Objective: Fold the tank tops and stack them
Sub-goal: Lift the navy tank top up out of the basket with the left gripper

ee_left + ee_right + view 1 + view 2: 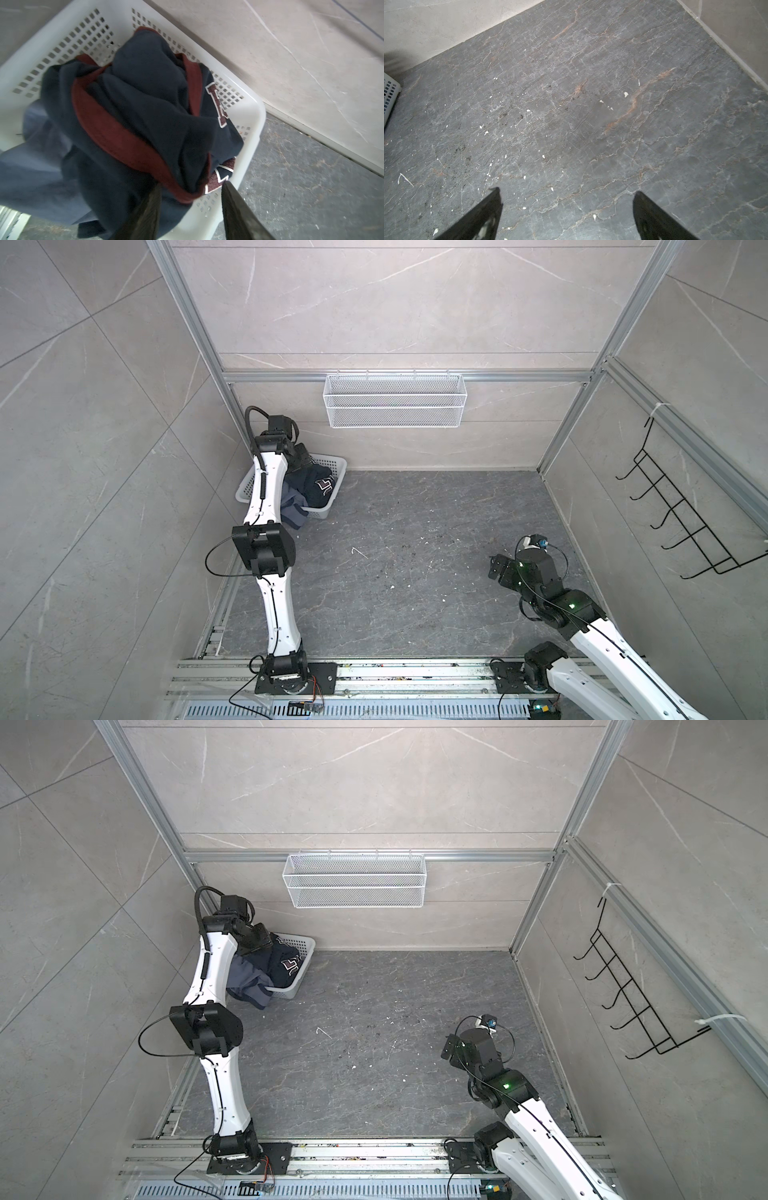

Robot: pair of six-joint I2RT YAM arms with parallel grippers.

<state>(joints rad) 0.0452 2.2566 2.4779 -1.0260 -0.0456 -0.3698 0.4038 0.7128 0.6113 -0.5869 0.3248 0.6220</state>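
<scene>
The navy tank top lies crumpled in the white basket, with its dark-red trim winding over the heap and parts of the white-edged letters showing at one side. In both top views it fills the basket's right part. Under and beside it we see the blue-grey tank top, which hangs over the near rim of the basket and reaches down to the worktop, as a top view shows. The basket stands in the far left corner of the worktop, close to the far wall.

The left gripper is over the basket. Its jaws stand apart, and a fold of the navy top's red trim lies between them, but we do not see them press on it.

The right gripper hangs over the bare worktop at the near right, well apart from the basket, with its jaws spread wide and nothing between them.

On the far wall a white wire basket hangs from the metal rail.
</scene>
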